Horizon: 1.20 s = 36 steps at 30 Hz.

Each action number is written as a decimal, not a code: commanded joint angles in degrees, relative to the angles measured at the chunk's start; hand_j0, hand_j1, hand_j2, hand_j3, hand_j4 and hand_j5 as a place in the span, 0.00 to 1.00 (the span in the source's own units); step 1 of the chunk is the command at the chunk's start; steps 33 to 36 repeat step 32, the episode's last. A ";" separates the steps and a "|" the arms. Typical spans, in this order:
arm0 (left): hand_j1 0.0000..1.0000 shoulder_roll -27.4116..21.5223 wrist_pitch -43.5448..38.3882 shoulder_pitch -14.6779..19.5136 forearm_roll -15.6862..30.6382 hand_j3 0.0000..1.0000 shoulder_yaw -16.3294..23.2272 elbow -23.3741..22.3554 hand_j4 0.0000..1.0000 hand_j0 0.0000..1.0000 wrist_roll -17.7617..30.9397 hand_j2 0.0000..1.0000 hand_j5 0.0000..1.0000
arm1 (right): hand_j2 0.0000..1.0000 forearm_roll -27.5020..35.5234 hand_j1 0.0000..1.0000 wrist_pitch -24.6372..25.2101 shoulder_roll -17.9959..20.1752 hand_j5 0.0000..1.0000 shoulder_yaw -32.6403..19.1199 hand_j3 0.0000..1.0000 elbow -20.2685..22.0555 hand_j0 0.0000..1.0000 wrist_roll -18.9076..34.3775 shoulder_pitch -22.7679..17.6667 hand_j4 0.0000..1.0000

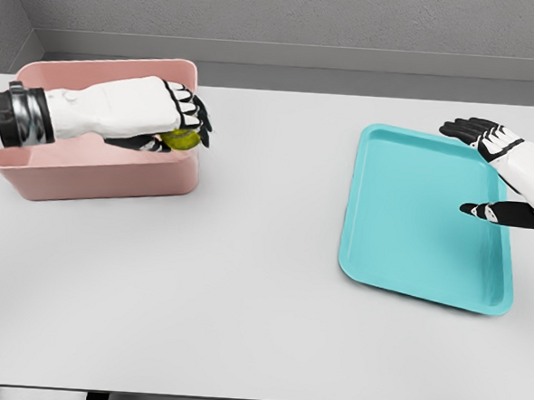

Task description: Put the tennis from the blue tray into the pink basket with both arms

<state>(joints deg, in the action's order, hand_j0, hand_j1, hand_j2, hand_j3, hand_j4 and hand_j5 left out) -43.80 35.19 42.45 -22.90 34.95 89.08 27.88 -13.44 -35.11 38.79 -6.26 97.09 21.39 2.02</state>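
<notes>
Two hands for you, left hand (168, 117) curled around tennis ball (182, 139) above pink basket (105, 174) at table's (243, 298) far-left corner, right hand (495, 173) fingers spread, empty, over blue tray's (410, 227) right edge

I see my left hand (168, 117) reaching in from the left over the pink basket (96, 176), its fingers curled around the yellow-green tennis ball (182, 139), which sits above the basket's right end, near the inside of its right wall. The basket stands at the far left of the white counter (242, 316). Well apart, on the right, the blue tray (420, 218) lies flat and tilted slightly. My right hand (500, 173) hovers over the tray's far right edge, fingers spread, holding nothing.
</notes>
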 commanded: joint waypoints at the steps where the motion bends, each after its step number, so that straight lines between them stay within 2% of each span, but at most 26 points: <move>1: 0.63 -0.23 -0.19 0.00 0.93 0.63 -1.37 -3.47 0.63 0.63 -0.02 0.63 0.63 | 1.00 0.43 1.00 0.11 0.05 1.00 0.02 1.00 0.03 1.00 -0.03 0.00 1.00; 3: 0.63 -0.32 -0.19 0.00 1.01 0.63 -2.16 -5.06 0.63 0.63 -0.02 0.63 0.63 | 1.00 0.43 1.00 0.11 0.05 1.00 -0.06 1.00 0.02 1.00 -0.03 -0.09 1.00; 10: 0.63 -0.14 -0.19 0.88 1.28 0.63 -5.68 -17.97 0.63 0.63 -0.02 0.63 0.63 | 1.00 0.34 1.00 0.11 0.05 1.00 0.02 1.00 -0.06 1.00 -0.03 -0.09 1.00; 12: 0.67 -0.14 -0.19 1.05 1.28 0.67 -6.03 -20.87 0.67 0.67 -0.28 0.67 0.67 | 1.00 0.34 1.00 0.11 0.05 1.00 -0.06 1.00 -0.06 1.00 -0.03 -0.09 1.00; 13: 0.80 -0.06 -0.19 1.05 1.28 0.80 -6.38 -21.76 0.80 0.80 -0.55 0.80 0.80 | 1.00 0.34 1.00 0.11 0.05 1.00 -0.06 1.00 -0.06 1.00 -0.03 -0.09 1.00; 14: 0.92 -0.06 -0.19 1.05 1.37 0.92 -6.64 -22.20 0.92 0.92 -0.81 0.92 0.92 | 1.00 0.34 1.00 0.11 0.05 1.00 -0.06 1.00 -0.06 1.00 -0.03 -0.09 1.00; 16: 0.92 -0.06 -0.19 1.05 1.37 0.92 -6.64 -22.20 0.92 0.92 -0.81 0.92 0.92 | 1.00 0.34 1.00 0.11 0.05 1.00 -0.06 1.00 -0.06 1.00 -0.03 -0.09 1.00; 17: 1.00 -0.06 -0.19 0.97 1.97 1.00 -6.56 -22.28 1.00 1.00 -1.77 1.00 1.00 | 1.00 0.34 1.00 0.11 0.05 1.00 -0.06 1.00 -0.06 1.00 -0.03 -0.09 1.00; 23: 1.00 -0.23 -0.19 0.70 2.07 1.00 -6.64 -21.49 1.00 1.00 -1.78 1.00 1.00 | 1.00 0.34 1.00 0.11 0.05 1.00 -0.06 1.00 -0.24 1.00 -0.03 -0.26 1.00; 27: 1.00 -2.25 -0.19 0.88 2.07 1.00 -6.73 -22.11 1.00 1.00 -1.78 1.00 1.00 | 1.00 0.34 1.00 0.11 0.05 1.00 -0.06 1.00 -0.24 1.00 -0.03 -0.26 1.00; 30: 1.00 -2.52 -0.19 0.70 2.07 1.00 -8.31 -23.07 1.00 1.00 -1.78 1.00 1.00 | 1.00 0.35 1.00 0.11 0.05 1.00 -0.06 1.00 -0.24 1.00 -0.03 -0.26 1.00; 36: 1.00 -2.69 -0.19 0.62 2.07 1.00 -8.31 -23.34 1.00 1.00 -1.78 1.00 1.00 | 1.00 0.43 1.00 0.11 0.05 1.00 -0.06 1.00 -0.24 1.00 -0.03 -0.26 1.00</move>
